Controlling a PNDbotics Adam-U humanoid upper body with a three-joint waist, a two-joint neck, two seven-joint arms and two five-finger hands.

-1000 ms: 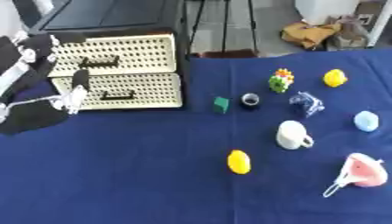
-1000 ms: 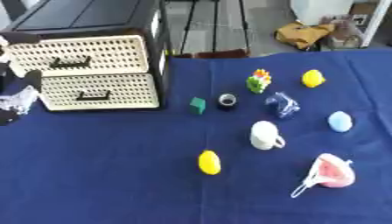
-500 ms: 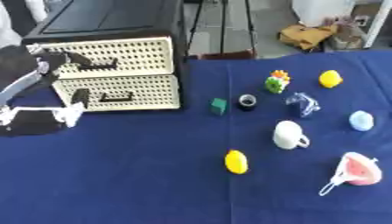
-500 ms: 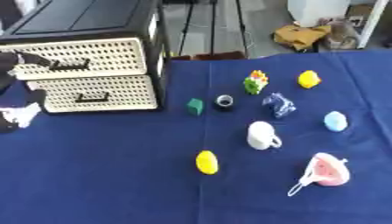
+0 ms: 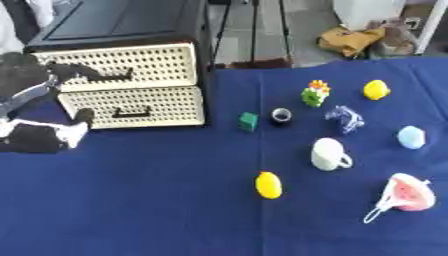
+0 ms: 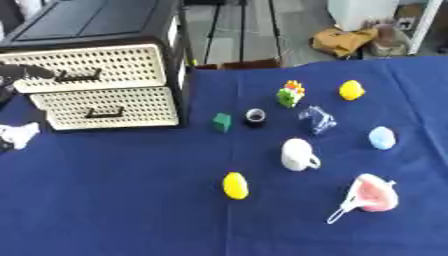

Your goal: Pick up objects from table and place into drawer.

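Black left robot hand (image 5: 35, 82), grip unclear, fronts drawer (image 5: 122, 74); white mug (image 5: 329, 154) apart.

A drawer unit (image 5: 131, 85) stands at the table's (image 5: 157, 200) far left, its two drawers stacked one above the other. The left hand (image 5: 39, 100) sits at the unit's left end, by the upper drawer's handle (image 5: 109, 77). Just right of the unit lies a cube (image 5: 248, 121), then a ring (image 5: 281, 115) beside it. Behind and right of the ring stands a block toy (image 5: 315, 93), and farther right a duck (image 5: 376, 89). A wrapper (image 5: 345, 119) lies right of the ring, with a ball (image 5: 410, 137) beyond it (near the right edge). A mug (image 5: 329, 154) stands in front of the wrapper, a lemon (image 5: 269, 185) nearer and to its left, and a mask (image 5: 402, 197) at the near right.
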